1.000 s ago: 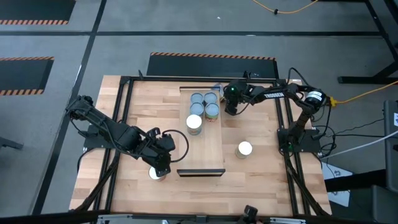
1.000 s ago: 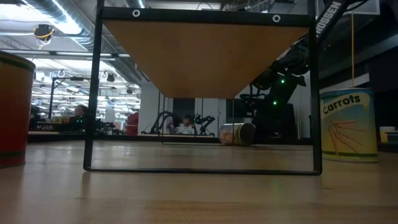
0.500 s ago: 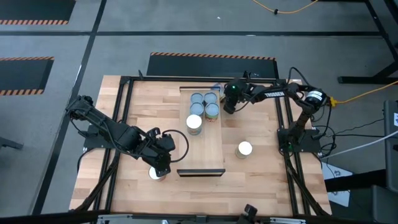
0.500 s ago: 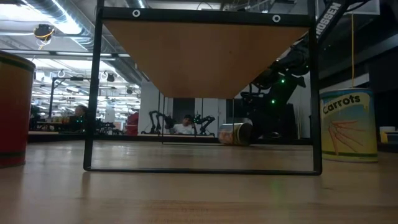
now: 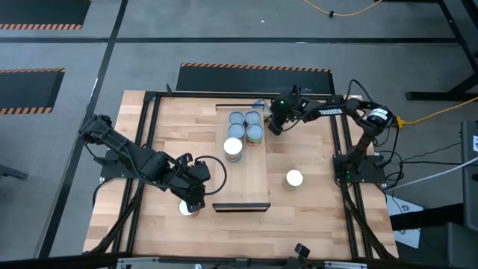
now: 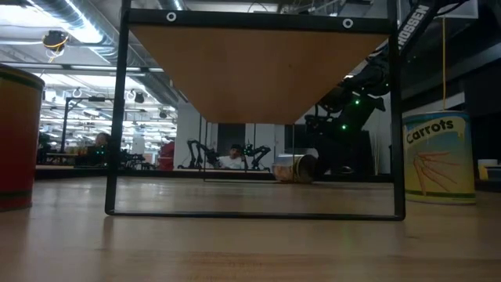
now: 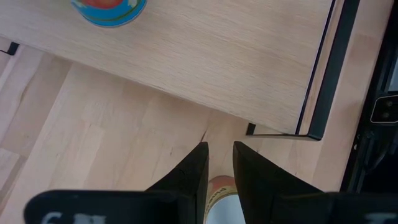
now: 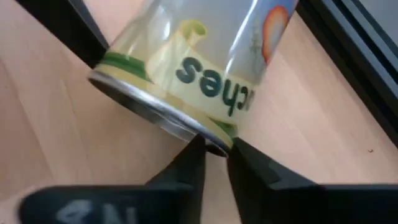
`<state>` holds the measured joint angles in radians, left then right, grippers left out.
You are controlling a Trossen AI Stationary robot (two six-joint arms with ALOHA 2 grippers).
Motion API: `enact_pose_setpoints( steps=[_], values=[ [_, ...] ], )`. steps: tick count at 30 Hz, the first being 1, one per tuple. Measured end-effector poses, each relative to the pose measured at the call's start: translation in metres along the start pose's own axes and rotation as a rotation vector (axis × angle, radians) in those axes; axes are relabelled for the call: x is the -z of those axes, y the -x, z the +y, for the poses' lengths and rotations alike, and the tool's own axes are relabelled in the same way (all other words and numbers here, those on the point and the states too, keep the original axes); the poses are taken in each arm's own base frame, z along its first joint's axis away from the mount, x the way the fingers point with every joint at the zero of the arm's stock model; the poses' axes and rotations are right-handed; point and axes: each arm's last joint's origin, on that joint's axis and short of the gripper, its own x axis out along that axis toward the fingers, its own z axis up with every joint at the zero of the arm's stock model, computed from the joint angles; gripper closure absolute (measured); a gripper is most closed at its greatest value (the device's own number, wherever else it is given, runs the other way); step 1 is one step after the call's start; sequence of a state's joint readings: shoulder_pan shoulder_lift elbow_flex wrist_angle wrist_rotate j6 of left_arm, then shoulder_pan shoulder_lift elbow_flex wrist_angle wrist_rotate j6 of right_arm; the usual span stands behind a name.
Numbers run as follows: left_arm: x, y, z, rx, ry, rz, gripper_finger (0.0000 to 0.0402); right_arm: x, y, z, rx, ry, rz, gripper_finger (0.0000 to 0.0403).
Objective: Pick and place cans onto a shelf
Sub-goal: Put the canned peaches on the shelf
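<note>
One can (image 8: pixel 205 56) with a green, yellow and orange label lies on its side on the table beside the shelf's (image 5: pixel 246 179) far right part; the low view shows this can (image 6: pixel 293 168) too. My right gripper (image 8: pixel 214 149) is still closing on it. Several cans (image 5: pixel 245 125) stand on the shelf's far half. My left gripper (image 7: pixel 220 149) hangs over another upright can (image 5: pixel 185 209) near the table's front left, fingers a narrow gap apart, touching nothing. A third can (image 5: pixel 293 178) marked "Carrots" stands right of the shelf. My right gripper has its two fingertips at the lying can's silver end rim (image 8: pixel 208 138), not yet pinching it. The fingers (image 8: pixel 186 163) slant down at it from the table's far right. The can rests on its side on the table.
The shelf is a raised board on a black frame (image 6: pixel 117 157), with free table under and beside it. Black rails (image 5: pixel 340 149) run along the table's left and right sides. People sit in the room far behind the table.
My right gripper has rolled at the wrist and shifted slightly toward the table's far edge. The lying can has swung a little on the table, toward the shelf.
</note>
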<state>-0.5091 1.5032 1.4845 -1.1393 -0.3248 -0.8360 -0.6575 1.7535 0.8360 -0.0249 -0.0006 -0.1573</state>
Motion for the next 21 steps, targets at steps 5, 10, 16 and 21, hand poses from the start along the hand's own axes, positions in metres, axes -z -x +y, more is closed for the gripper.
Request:
enact_pose_setpoints(
  steps=[5, 10, 16, 21],
  values=[
    [0.0001, 0.0, -0.0001, 0.0, 0.0, 0.0, 0.0335, -0.0019, 0.0005, -0.0005, 0.002, -0.001, -0.017, 0.0392],
    [0.0, 0.0, 0.0, 0.0, 0.001, 0.0, 0.0335, -0.0022, 0.0005, -0.0004, 0.001, -0.001, -0.021, 0.0389],
    [0.0, 0.0, 0.0, 0.0, 0.001, 0.0, 0.0335, -0.0022, 0.0005, -0.0003, 0.001, 0.001, -0.02, 0.0396],
    [0.0001, 0.0, -0.0001, 0.0, 0.001, 0.0, 0.0335, -0.0012, 0.0032, -0.0002, 0.001, 0.004, -0.003, 0.0397]
  ],
)
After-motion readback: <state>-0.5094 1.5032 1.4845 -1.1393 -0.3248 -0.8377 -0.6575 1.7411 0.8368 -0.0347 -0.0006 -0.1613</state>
